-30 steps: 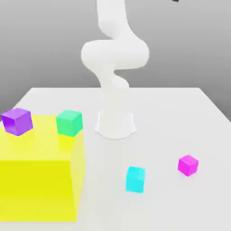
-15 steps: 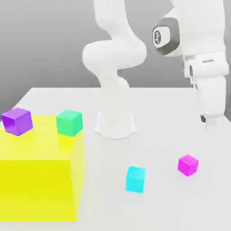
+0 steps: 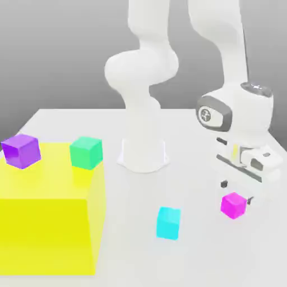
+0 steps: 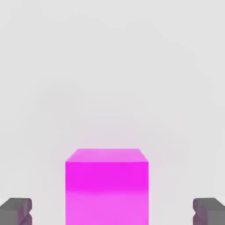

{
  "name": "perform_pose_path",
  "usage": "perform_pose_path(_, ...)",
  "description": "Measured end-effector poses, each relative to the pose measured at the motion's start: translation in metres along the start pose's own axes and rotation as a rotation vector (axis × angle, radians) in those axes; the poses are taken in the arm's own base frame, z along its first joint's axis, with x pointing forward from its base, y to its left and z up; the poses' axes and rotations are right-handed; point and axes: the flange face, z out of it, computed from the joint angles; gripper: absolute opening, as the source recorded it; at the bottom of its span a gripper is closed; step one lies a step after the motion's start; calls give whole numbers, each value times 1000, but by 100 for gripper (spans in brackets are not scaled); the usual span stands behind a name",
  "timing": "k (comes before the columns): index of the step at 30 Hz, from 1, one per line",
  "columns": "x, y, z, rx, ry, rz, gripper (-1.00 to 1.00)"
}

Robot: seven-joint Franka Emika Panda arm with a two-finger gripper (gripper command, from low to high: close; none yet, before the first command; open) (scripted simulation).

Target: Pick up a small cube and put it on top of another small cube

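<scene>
Exterior view: the gripper (image 3: pixel 236 190) hangs just above the magenta cube (image 3: pixel 233 204), fingers (image 4: pixel 17 210) spread wide — clear gaps beside both cube faces. Bare table (image 3: pixel 196 252) separates it from the cyan cube (image 3: pixel 168 222).

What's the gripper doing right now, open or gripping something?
Gripper: open, holding nothing; its fingertips stand apart on either side of the magenta-pink cube, which sits on the table.
</scene>
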Motion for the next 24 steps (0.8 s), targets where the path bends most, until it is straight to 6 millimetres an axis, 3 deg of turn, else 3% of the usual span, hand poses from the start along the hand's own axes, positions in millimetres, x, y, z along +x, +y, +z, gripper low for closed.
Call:
perform_pose_path(1,-1,0,9,0,0,0,-100)
perform_pose_path(8,-1,-1,11,1,-2,0,-100)
perform_pose_path(15,-1,0,-45,1,-2,2,-100)
perform_pose_path(20,-39,69,-101,-12,-5,290,-100)
perform_pose_path(24,-90,119,-152,-20,-7,553,-100)
